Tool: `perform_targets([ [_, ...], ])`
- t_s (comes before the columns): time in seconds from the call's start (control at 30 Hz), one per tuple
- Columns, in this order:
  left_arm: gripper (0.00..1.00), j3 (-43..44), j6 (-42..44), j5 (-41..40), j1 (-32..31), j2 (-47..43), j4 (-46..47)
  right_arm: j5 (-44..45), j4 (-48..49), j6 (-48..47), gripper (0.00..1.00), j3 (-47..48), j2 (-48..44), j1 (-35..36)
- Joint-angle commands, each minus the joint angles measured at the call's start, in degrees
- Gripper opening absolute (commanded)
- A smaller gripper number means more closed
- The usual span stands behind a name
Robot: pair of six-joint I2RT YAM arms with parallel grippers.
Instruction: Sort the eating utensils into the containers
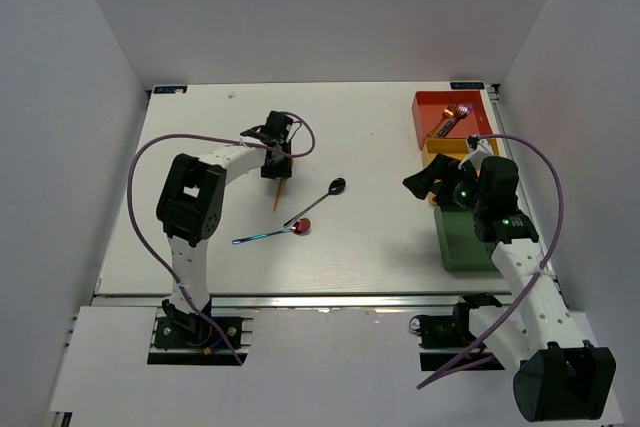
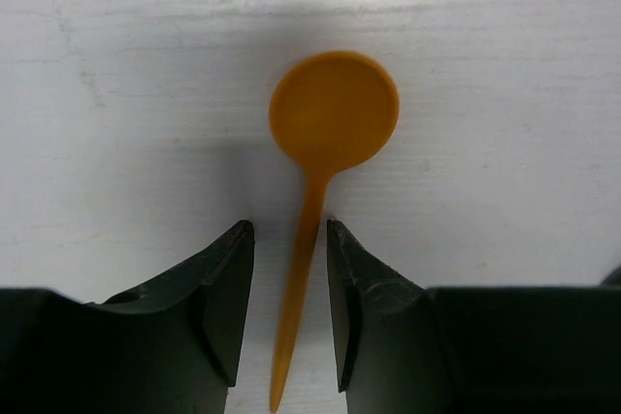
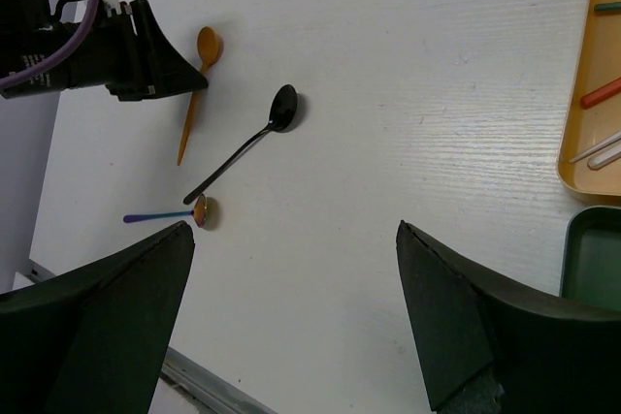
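**Operator:** What is the failure risk at this step?

**Technician:** Judged risk: a slipped or tilted pick. The orange spoon [image 2: 333,113] lies flat on the table [image 2: 505,65], and its handle is slim. The left gripper [image 2: 291,239] straddles the handle, not the bowl. In the left wrist view the handle runs off-centre, nearer the finger at 3 o'clock. If the jaws close unevenly, that finger probably pushes the handle sideways, and the spoon may pivot or skid out. A grip set too high above the table could miss the handle altogether.

**Operator:** State the finger condition, left arm.

**Technician:** The fingers [image 2: 228,278] are apart by a narrow gap, one on each side of the handle. A sliver of table shows on both sides, so no clamp is visible. Light contact at the 3 o'clock finger cannot be ruled out. The bowl points to 12 o'clock and the handle tip to 6 o'clock.

**Operator:** Right arm?

**Technician:** The right gripper [image 3: 293,230] is spread wide and holds nothing. It hovers near the yellow tray [image 3: 571,143] and the dark green tray [image 3: 592,269].

**Operator:** Where are the other loose items?

**Technician:** In the top view the black spoon [image 1: 318,200] lies at 4 o'clock of the orange spoon. The iridescent utensil [image 1: 262,237] lies at 6 o'clock. The red-orange tray [image 1: 430,107] sits at the table's 2 o'clock corner.
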Motion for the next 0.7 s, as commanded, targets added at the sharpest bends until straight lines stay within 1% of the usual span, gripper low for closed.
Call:
perform_targets([
  [0.0, 0.46, -0.01, -0.31, 2.07, -0.33, 0.58, 2.09, -1.38, 1.14, -0.49, 0.89, -0.27, -0.19, -0.01],
  [0.1, 0.44, -0.89, -0.93, 2.16, -0.42, 1.29, 2.62, -1.73, 1.76, -0.05, 0.89, -0.44, -0.01, -0.09],
  [0.2, 0.33, -1.77, -1.98, 0.58, -0.77, 2.25, 2.1, -2.34, 1.76, 0.04, 0.89, -0.44, -0.01, -0.09],
  [0.23, 0.21, -2.03, -2.25, -1.94, -1.03, 2.52, 1.57, -2.34, 1.76, 0.04, 0.89, -0.44, -0.01, -0.09],
  [0.27, 0.16, -1.86, -2.25, -3.45, -1.99, 3.04, 0.26, -2.34, 1.76, 0.04, 0.89, -0.44, -0.18, -0.09],
  [0.33, 0.12, -2.3, -2.42, -6.96, -2.88, 3.22, -0.45, -3.13, 1.93, 0.04, 0.89, -0.44, -0.19, -0.09],
  [0.37, 0.0, -2.99, -2.6, -7.41, -3.32, 3.22, -0.54, -4.01, 2.28, 0.3, 0.89, -0.62, -0.01, -0.09],
  [0.43, 0.0, -4.4, -3.3, -6.9, -3.5, 2.7, 0.42, -6.63, 4.3, 1.61, 0.89, -1.14, 0.08, -0.18],
  [0.47, 0.0, -4.93, -3.48, -5.33, -3.58, 2.35, 1.56, -7.7, 5.44, 2.41, 0.89, -2.19, 0.43, -0.09],
  [0.57, 0.0, -7.3, -4.27, -1.73, -3.76, -1.69, 4.8, -11.83, 9.93, 5.82, 0.89, -4.22, 1.74, -0.09],
  [0.6, 0.0, -8.44, -4.79, -0.84, -3.93, -3.35, 6.04, -12.36, 12.63, 6.45, 0.89, -5.01, 1.92, -0.09],
  [0.63, 0.0, -9.06, -5.23, -0.31, -4.2, -7.46, 7.01, -14.1, 14.13, 7.41, 0.89, -5.62, 2.1, -0.09],
  [0.67, 0.0, -9.59, -5.76, 0.22, -4.81, -9.76, 9.19, -14.82, 15.63, 9.42, 0.89, -7.02, 1.84, -0.09],
])
